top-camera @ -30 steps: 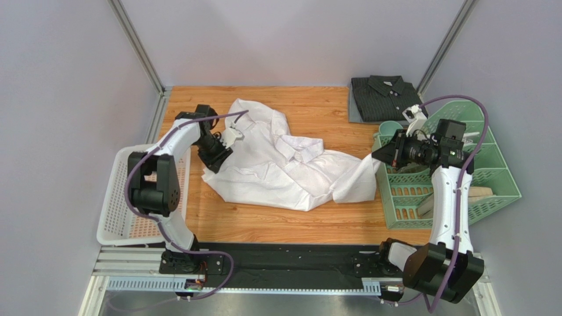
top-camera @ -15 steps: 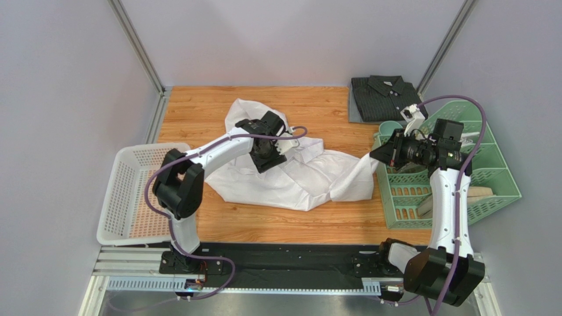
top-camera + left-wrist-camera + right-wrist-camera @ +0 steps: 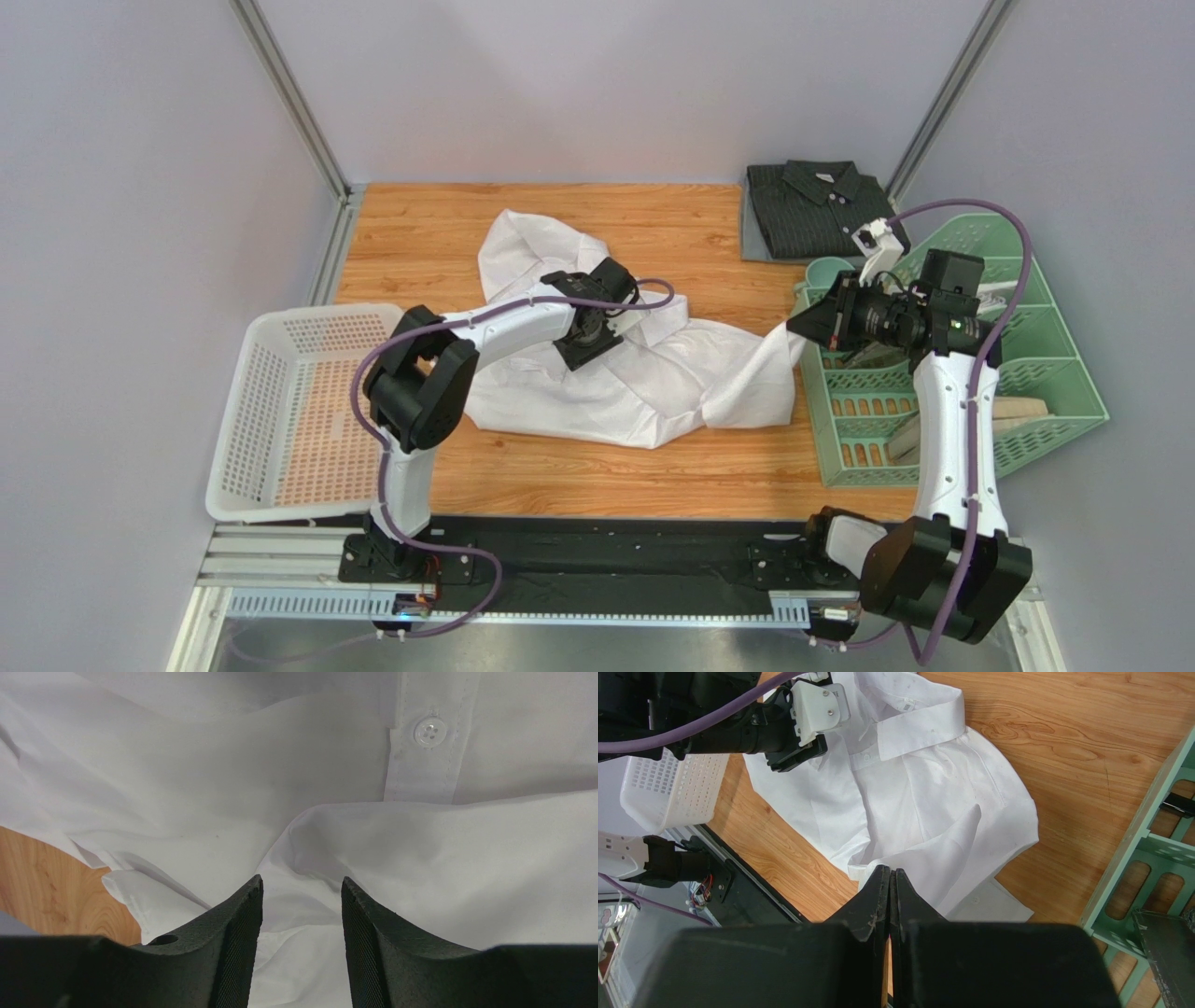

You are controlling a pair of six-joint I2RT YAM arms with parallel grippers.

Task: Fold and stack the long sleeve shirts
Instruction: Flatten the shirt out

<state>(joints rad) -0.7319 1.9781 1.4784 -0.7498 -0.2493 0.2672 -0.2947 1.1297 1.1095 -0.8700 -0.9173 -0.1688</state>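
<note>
Finding 1: the white shirt (image 3: pixel 631 378) lies unfolded and heavily creased on the counter (image 3: pixel 421 224), between the two hands. Its body is bunched in loose ridges. A rounded lobe of cloth extends beyond the left hand (image 3: pixel 596 329), on its far side. The collar (image 3: pixel 920 724) lies open and flat, just beside that hand.

Finding 2: the left hand is released. In the left wrist view its fingers (image 3: pixel 238 938) stand apart directly above the cloth, with a soft raised fold in the gap and not pinched. A button (image 3: pixel 429 731) on the stitched front band sits just ahead of the fingertips, to their right.

Finding 3: the right hand (image 3: pixel 800 329) is clenched on an edge of the white shirt. In the top view the cloth rises to a peak at the fingertips; in the right wrist view the two fingers (image 3: pixel 878 896) press together with no gap.

Finding 4: the dark shirt (image 3: pixel 817 207) is folded into a neat rectangle, collar uppermost, on the counter beyond the right hand.

Finding 5: a green crate (image 3: pixel 1038 406) sits under and behind the right hand; a white basket (image 3: pixel 302 406) sits well apart from the left hand, on its outer side.
</note>
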